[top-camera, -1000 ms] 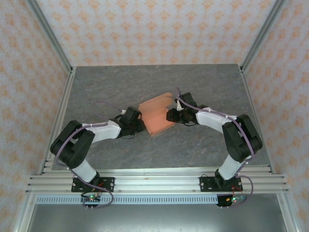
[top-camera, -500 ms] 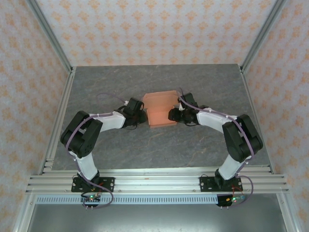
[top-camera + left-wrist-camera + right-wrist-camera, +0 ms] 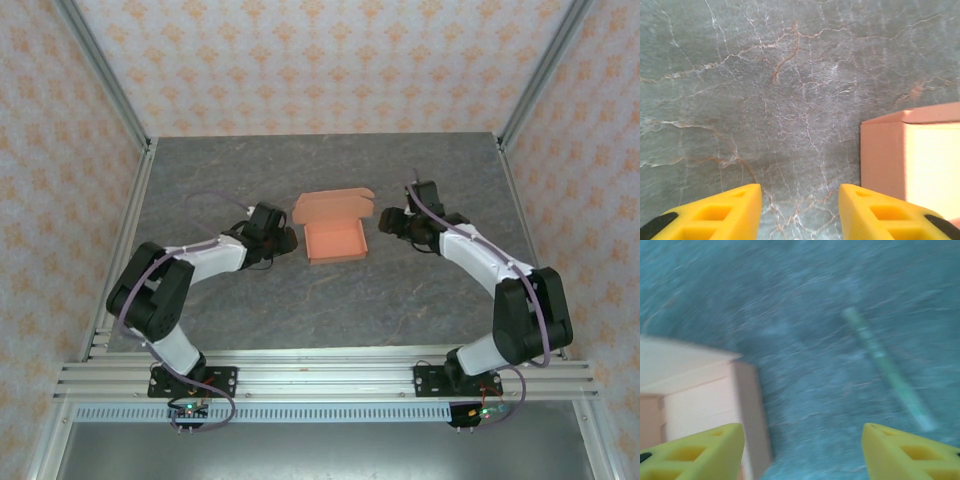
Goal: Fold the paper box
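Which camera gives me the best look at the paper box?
Top external: the whole paper box is in frame, sharp, its tray open and lid flap up at the far side. Left wrist catches one side at the right edge; right wrist a blurred corner at lower left.

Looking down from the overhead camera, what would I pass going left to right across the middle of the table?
left gripper → paper box, an open tray with its lid flap at the far side → right gripper
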`<state>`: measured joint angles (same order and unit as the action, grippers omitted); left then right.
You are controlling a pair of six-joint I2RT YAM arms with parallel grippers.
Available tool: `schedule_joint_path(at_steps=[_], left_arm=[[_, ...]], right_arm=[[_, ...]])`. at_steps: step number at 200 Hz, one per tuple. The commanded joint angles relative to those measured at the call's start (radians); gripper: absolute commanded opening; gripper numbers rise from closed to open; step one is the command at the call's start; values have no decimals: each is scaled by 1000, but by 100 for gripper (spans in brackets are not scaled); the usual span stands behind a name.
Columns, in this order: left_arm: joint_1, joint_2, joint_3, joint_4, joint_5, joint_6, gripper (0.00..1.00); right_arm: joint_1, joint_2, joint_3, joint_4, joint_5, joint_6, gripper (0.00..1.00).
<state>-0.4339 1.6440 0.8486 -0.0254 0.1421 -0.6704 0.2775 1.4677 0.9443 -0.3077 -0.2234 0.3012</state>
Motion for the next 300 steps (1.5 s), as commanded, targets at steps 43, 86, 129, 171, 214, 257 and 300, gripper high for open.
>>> schedule_joint_path(at_steps=[43,86,129,171,214,257,300], left_arm=[[2,-205,-61,-46,1,38,51],[1,-298,-84,-89,-15,50,53],[2,-339,-94,-105,-36,58,55],[2,-336,-87,-113,-32,63,55],[1,-336,-89,-122,-27,62,55],[2,-345,-106,-133,-37,62,56],[22,-355,-135,-137,-19,56,57]], right_arm=[[-72,226,188,-249,207,-85,64],[-72,372,301,-285,123,-110,55],[-69,451,361,-311,62,-135,50],[-67,483,381,-333,71,-146,38],[-66,479,367,-343,79,-149,23],[-66,410,295,-300,104,-128,9],[-27,124,113,-181,99,-155,8]])
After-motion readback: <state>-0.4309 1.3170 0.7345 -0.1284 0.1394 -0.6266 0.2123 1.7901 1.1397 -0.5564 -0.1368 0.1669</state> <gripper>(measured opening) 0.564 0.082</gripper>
